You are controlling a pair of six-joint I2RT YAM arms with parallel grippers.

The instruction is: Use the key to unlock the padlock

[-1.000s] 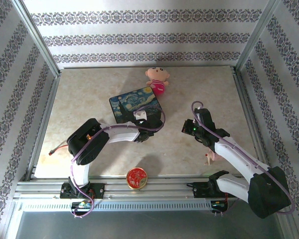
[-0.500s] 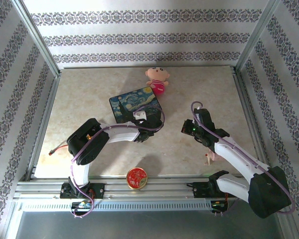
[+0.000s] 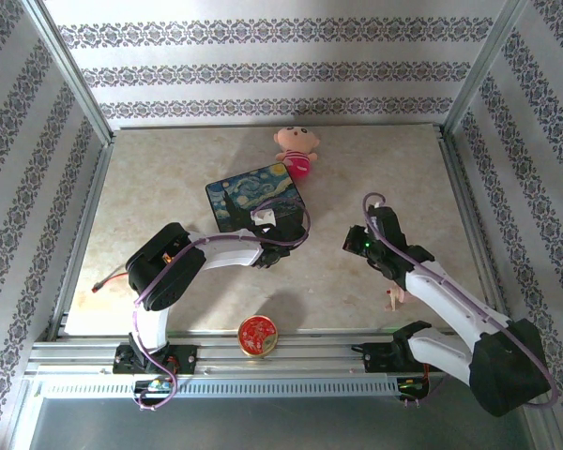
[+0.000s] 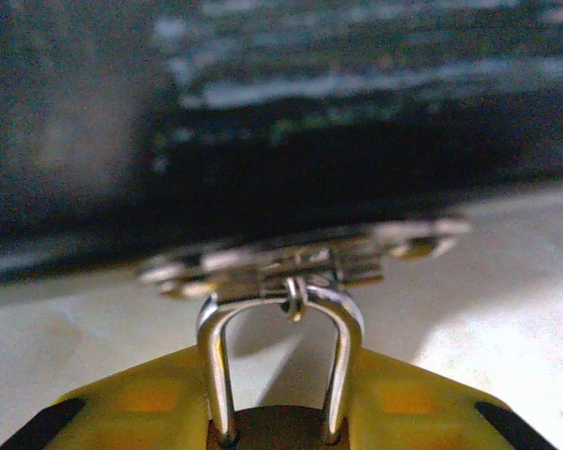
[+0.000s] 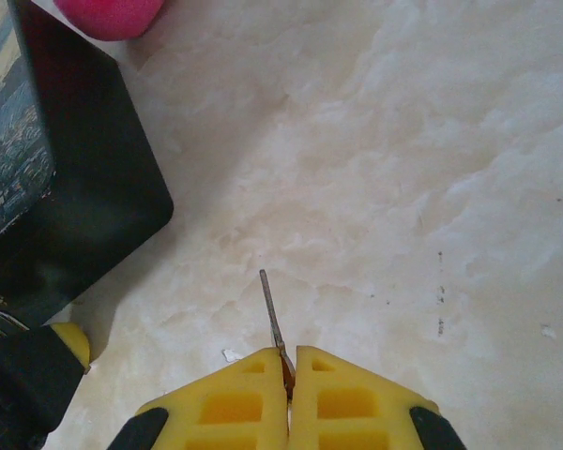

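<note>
One padlock [image 4: 277,433] hangs by its silvery shackle from the metal hasp [image 4: 300,258] on the near side of the one blue box [image 3: 253,192], close above the table [image 3: 169,187]. Its brass body sits between the yellow pads [image 4: 141,403] of the left gripper [image 4: 278,375]. The pads flank it closely, but I cannot tell whether they clamp it.

One key [image 5: 270,309] is pinched in the right gripper [image 5: 289,361], whose jaws are closed on it. The thin blade sticks out past the fingertips over bare table, well apart from the padlock.

There is also one doll [image 3: 296,150], just beyond the box's far right corner, and one red tin [image 3: 258,336] at the table's near edge between the two arm bases.

The box's right corner [image 5: 38,187] lies to the left of the key, and a strip of bare table separates the two grippers. Wide bare areas lie left of the box and toward the far right.

The left arm rises from its base, folds at the elbow and lies low across to the right, ending at the box's near side. The right arm stretches diagonally up and left from its base, with its gripper [image 3: 349,242] turned toward the box.
</note>
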